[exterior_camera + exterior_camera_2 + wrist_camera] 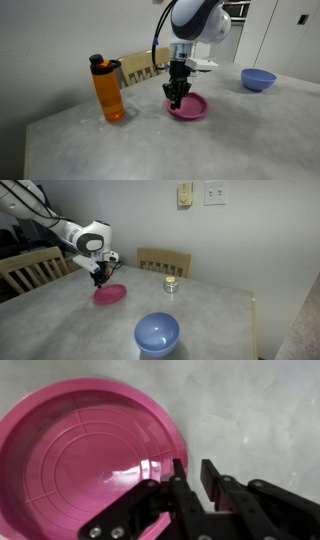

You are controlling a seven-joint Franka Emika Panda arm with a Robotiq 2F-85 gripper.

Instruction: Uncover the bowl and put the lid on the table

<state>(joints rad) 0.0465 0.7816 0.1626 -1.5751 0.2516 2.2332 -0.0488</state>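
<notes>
The magenta-pink lid lies on the grey table, open side up; it also shows in the other exterior view and fills the left of the wrist view. The periwinkle-blue bowl stands uncovered and well apart from it, near the table's front in an exterior view. My gripper hangs over the lid's rim, one finger over the lid and one outside it. Bare table shows in the narrow gap between the fingers. The gripper shows in both exterior views.
An orange bottle with a black cap stands beside the lid. A tiny yellow-and-metal jar sits near the far table edge. Wooden chair backs stand behind the table.
</notes>
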